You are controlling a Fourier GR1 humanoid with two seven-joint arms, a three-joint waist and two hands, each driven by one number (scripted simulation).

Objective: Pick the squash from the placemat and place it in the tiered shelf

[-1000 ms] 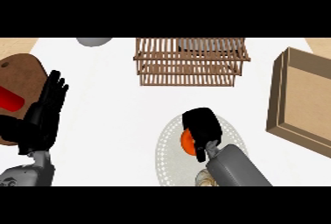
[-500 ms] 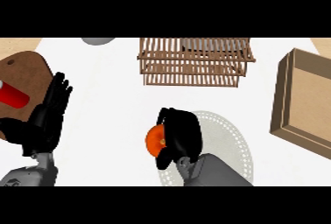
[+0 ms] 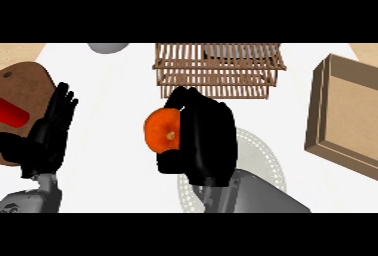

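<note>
An orange squash is held up off the counter, with my right hand curled round its right side. Hand and squash hang just in front of the wooden tiered shelf, which stands at the back centre. Below and to the right lies the pale round placemat, partly hidden by my right forearm. My left hand rests open at the left, fingers up, holding nothing.
A brown cutting board with a red object lies at the left edge. A wooden box stands at the right. A grey round object sits at the back left.
My right hand has lifted the squash off the placemat and carried it left and toward the shelf. The left hand has stayed put.
</note>
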